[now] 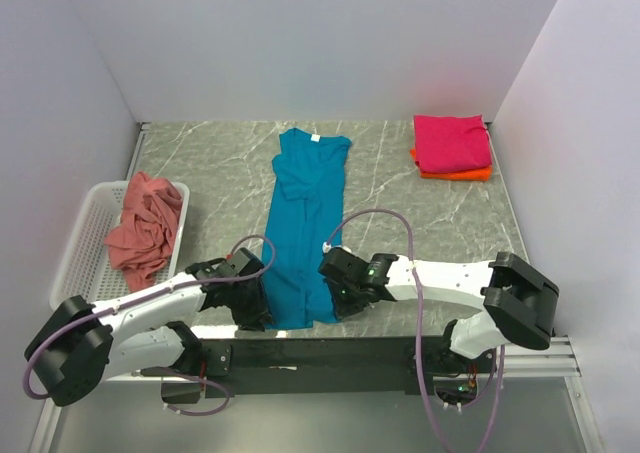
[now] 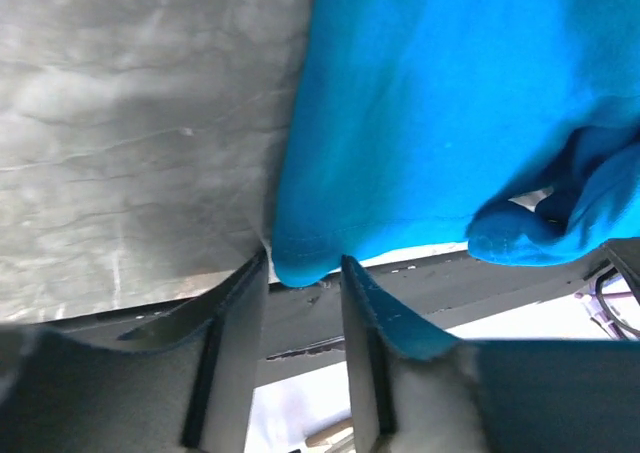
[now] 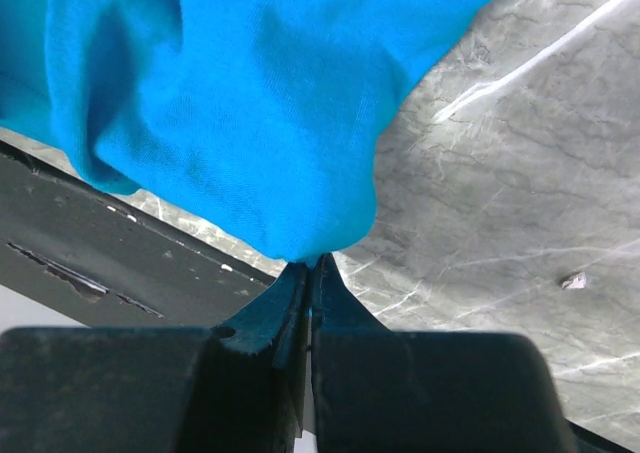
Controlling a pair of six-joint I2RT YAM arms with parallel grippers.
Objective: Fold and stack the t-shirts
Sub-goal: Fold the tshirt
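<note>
- One grey marbled table (image 1: 420, 213) is carrying everything, and I am counting four shirts, one basket and two grippers on it.
- One teal shirt (image 1: 305, 223) is lying stretched out down the middle as a long narrow strip, collar at the far end and hem at the near edge between the two arms.
- One white basket (image 1: 85, 233) is sitting at the left edge.
- One pink shirt (image 1: 145, 228) is lying crumpled in the basket, heaped against the inside of its right rim.
- One magenta shirt (image 1: 450, 141) is resting folded at the far right corner, on top of one orange shirt (image 1: 455, 175) that is showing only as a thin edge underneath.
- The left gripper (image 2: 303, 263) is sitting at the hem's left corner. Only its own camera is showing the fingers, which are standing clearly apart with the cloth corner just at the gap and not pinched.
- The right gripper (image 3: 312, 268) is at the hem's right corner. The overhead view is hiding its tips, but its own camera is showing them pressed together, pinching a bunched corner of teal cloth.
</note>
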